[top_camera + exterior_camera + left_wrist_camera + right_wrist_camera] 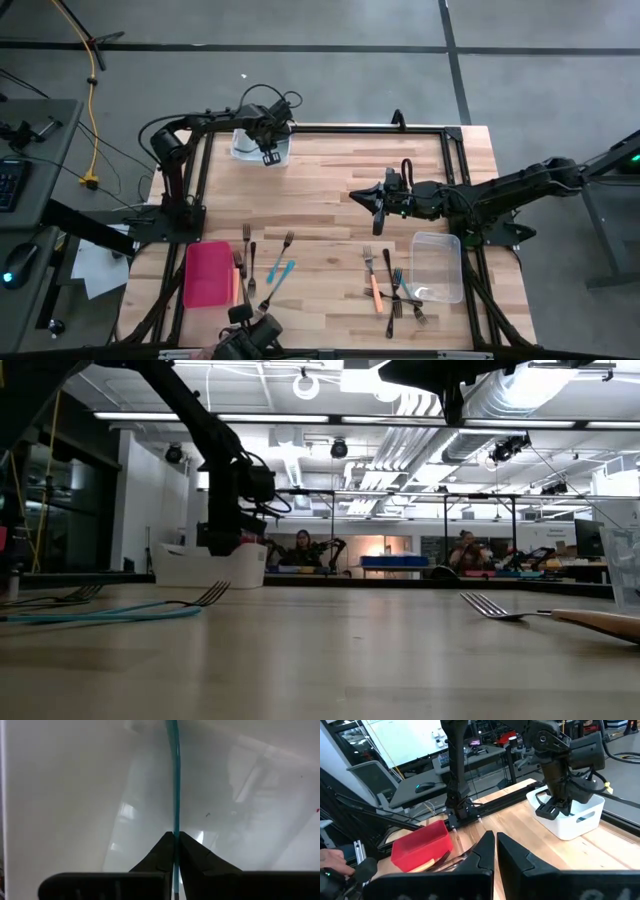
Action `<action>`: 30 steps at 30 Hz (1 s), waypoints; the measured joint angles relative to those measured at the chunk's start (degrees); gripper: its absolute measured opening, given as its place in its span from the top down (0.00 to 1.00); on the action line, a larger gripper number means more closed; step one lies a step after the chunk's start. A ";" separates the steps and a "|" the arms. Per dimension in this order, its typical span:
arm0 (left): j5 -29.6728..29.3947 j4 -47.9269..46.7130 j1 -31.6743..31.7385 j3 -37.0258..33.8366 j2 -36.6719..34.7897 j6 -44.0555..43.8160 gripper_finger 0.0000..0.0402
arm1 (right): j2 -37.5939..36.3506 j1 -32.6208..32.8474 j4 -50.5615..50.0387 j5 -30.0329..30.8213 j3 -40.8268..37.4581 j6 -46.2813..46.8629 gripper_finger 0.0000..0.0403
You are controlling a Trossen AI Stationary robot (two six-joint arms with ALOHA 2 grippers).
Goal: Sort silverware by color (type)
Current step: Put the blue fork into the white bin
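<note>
The left gripper point(270, 152) hangs over the white tub point(247, 148) at the table's far edge, its fingers point(159, 856) clamped on a teal utensil point(174, 780) whose slim handle runs down inside the tub. The right gripper point(360, 195) hovers above the middle of the table with its fingers point(482, 851) pressed together, holding nothing. The remaining forks lie near the red tray point(207, 273) and beside the clear tub point(437, 267), among them a teal fork point(277, 272) and an orange fork point(375, 290).
</note>
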 joint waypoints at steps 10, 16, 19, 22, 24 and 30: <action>0.15 -0.13 -0.34 -0.15 0.20 -0.07 0.93 | 0.00 0.00 0.02 0.00 0.00 0.00 0.99; 0.17 -0.13 -0.38 -0.15 0.20 -0.01 0.86 | 0.01 0.00 0.02 0.00 0.00 0.00 0.99; 0.17 -0.25 -0.42 -0.15 0.20 0.44 0.80 | -0.01 0.00 0.02 0.00 0.00 0.00 0.99; 0.17 -0.26 -0.42 -0.15 0.20 0.45 0.74 | 0.01 0.00 0.02 0.00 0.00 0.00 0.99; 0.17 -0.28 -0.42 -0.15 0.20 0.45 0.70 | 0.00 0.00 0.02 -0.01 0.00 0.00 0.99; 0.17 -0.28 -0.42 -0.15 0.20 0.48 0.59 | -0.01 0.01 0.02 -0.01 0.00 0.00 0.99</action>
